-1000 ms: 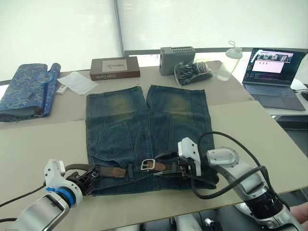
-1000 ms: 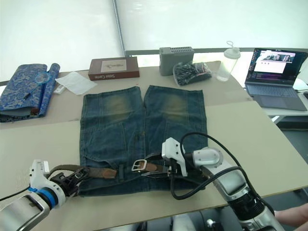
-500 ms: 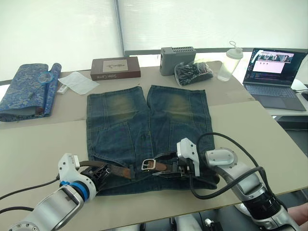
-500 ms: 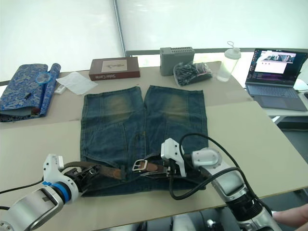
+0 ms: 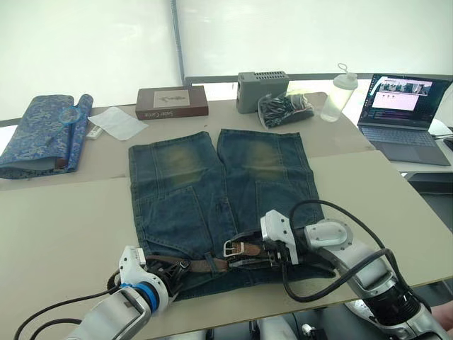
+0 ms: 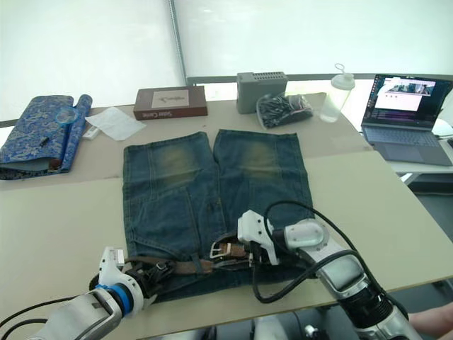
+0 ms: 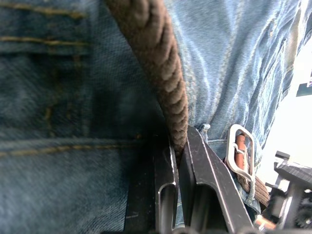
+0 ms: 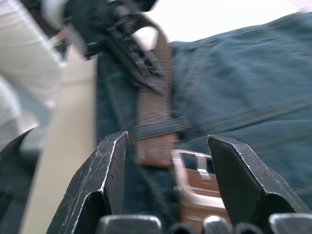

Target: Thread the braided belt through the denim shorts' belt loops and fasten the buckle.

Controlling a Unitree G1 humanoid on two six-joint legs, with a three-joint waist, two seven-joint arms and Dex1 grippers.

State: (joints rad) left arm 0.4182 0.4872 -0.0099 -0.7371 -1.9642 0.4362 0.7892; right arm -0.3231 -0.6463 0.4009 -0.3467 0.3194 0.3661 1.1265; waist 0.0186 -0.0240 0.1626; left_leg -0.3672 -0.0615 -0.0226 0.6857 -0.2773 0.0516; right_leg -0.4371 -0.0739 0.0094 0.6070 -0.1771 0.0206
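Note:
The denim shorts lie flat on the table, waistband toward me. The braided belt runs along that waistband, and its silver buckle rests near the middle. My left gripper is at the waistband's left part, shut on the belt, with the strap pinched between its fingers. Just right of the buckle, my right gripper is open. The buckle lies on the denim just beyond its spread fingers. One of the belt loops crosses the strap there.
A blue patterned rolled cloth, white paper, brown box, grey box, black bag and bottle line the far side. A laptop sits far right. A black cable loops by my right arm.
My left gripper has slid right along the waistband with the belt in it, closing on the buckle. The buckle shifted slightly right. My right gripper stayed by it.

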